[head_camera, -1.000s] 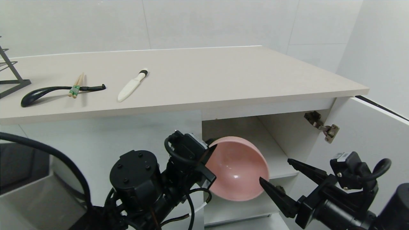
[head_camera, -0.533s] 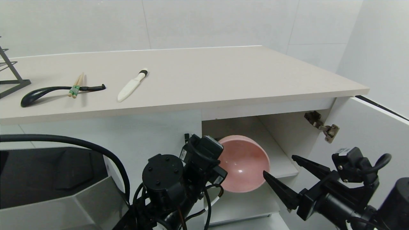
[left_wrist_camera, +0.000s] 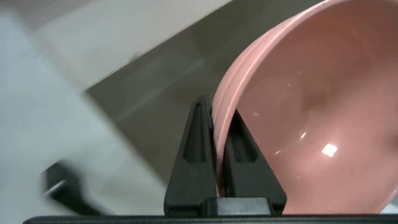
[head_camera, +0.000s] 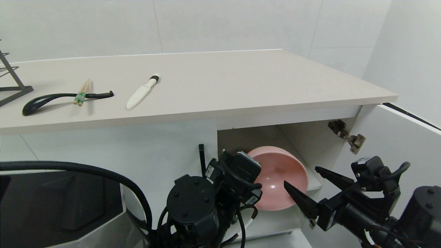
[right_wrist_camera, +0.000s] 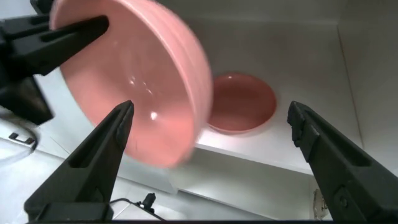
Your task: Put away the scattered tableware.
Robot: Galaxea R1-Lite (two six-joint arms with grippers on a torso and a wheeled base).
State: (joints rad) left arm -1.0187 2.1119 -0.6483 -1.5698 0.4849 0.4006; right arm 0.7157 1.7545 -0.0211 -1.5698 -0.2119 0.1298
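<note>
**A:** Why is the pink bowl (left_wrist_camera: 311,124) tipped on edge?

**B:** The left jaws pinch its rim, one finger inside the wall and one outside, closed tight on it. Held that way, the bowl hangs tilted with its hollow facing the right jaws. I'd judge that suits sliding it through the cabinet opening.

**A:** And the right jaws?

**B:** Spread wide and holding nothing, just beside the bowl's rim, with one tip in front of its hollow. Probably about to take the bowl from the left jaws.

**A:** What lies beyond the bowl?

**B:** A small pink dish (right_wrist_camera: 242,102) lies flat on the shelf (right_wrist_camera: 298,146), past the left jaws' load. The bowl covers the dish's left edge. Whether the bowl's lower rim touches the shelf, I can't tell.

**A:** Farther off?

**B:** Up on the bench (head_camera: 241,79), well apart from both jaws, are a white knife (head_camera: 142,92) and chopsticks (head_camera: 81,93) lying over a black spoon (head_camera: 44,100), none put away yet. A dark rack (head_camera: 10,82) is cut off at the bench's end.
</note>
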